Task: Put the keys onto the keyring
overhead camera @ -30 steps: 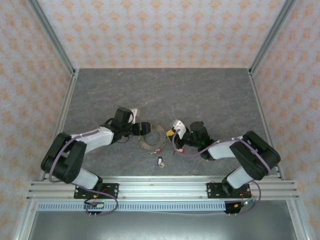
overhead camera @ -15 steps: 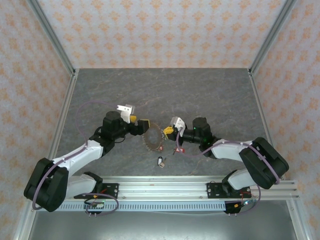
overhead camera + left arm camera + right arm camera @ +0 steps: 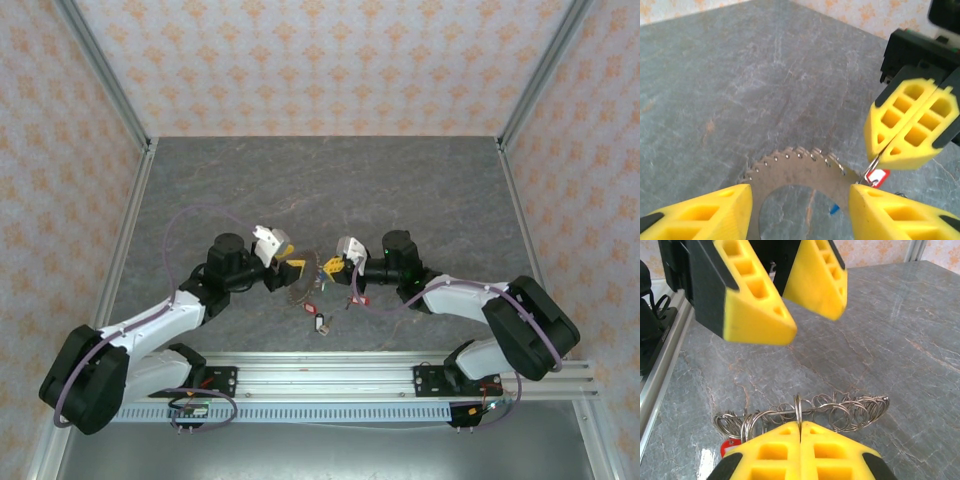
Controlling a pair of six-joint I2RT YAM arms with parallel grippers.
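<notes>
Nearest your arm bases, one loose key (image 3: 321,324) lies alone on the table (image 3: 400,190), just short of the keyring (image 3: 301,287). The keyring sits between your two grippers and looks from above like a narrow, slanted oval.

Your right gripper (image 3: 800,429) is at the ring's right rim. Its pads are pressed flat together, pinching a small wire loop (image 3: 798,409) that stands up from the coils. A red tag (image 3: 876,176) hangs just under its tips. You cannot tell whether that loop belongs to the tagged key or to the ring.

Your left gripper (image 3: 800,200) hangs over the ring's other side with its jaws apart, one finger on each side of the toothed rim, and holds nothing. Whether the pads touch the rim is unclear. A blue tag (image 3: 834,210) shows inside the ring between those fingers.

A second ago the ring looked like an open circle, and your left arm was folded back with its gripper beside the ring's left edge. Now that arm is drawn further back at the elbow and its tips are higher, with the ring still between them and the right gripper's. The loose key has not moved.
</notes>
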